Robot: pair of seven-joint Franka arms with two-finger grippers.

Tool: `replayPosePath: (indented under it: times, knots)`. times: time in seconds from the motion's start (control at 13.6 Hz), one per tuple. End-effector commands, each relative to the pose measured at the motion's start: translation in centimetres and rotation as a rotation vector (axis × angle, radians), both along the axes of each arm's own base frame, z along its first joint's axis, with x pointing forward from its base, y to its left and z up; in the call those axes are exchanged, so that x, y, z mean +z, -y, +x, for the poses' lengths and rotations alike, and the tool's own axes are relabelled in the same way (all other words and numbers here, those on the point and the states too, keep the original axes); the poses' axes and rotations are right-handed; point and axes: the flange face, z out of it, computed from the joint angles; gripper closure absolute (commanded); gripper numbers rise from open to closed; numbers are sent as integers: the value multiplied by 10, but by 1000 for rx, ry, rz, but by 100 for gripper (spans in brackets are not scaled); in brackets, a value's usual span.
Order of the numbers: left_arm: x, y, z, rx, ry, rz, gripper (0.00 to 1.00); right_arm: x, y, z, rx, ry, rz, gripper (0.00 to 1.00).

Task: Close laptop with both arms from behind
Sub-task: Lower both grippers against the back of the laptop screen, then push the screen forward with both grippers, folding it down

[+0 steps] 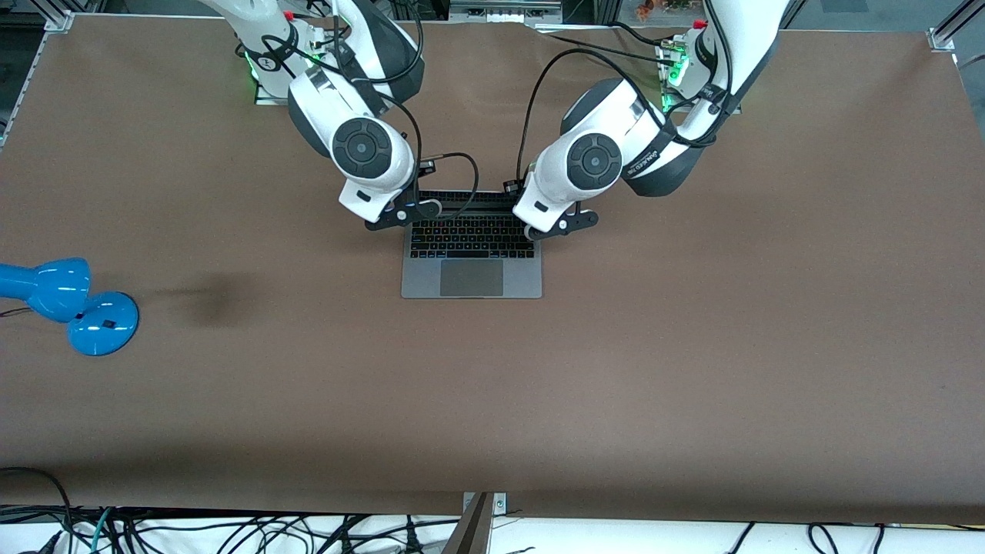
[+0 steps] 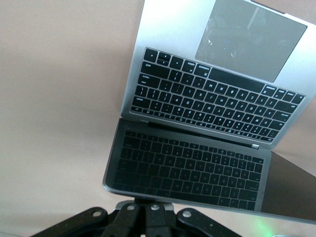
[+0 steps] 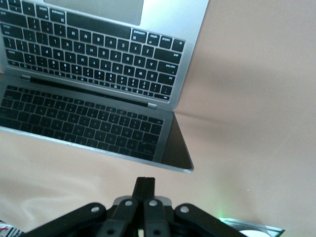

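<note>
Both arms bend down over the open laptop, left gripper and right gripper pressed together

The slim grey metal laptop is lying open mid-surface; both hands are hanging over its raised screen edge, and the blue desk lamp is sitting toward the right arm's end.

Two glossy white jointed robot arms — dark round joint caps, looping black cables, seemingly silver screws above black fingers.
</note>
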Motion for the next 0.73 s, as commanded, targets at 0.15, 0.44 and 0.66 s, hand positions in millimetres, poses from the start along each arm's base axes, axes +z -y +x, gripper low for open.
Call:
replayPosePath:
  times: [0.15,0.44,0.66]
  knots:
    - [-10,2,17,2,14,11,100,0,8,11,34,29,37,100]
    - [-23,1,23,17,16,4,100,-13,10,19,39,49,30,100]
    - [-29,0,29,4,38,17,100,-20,10,23,38,60,33,100]
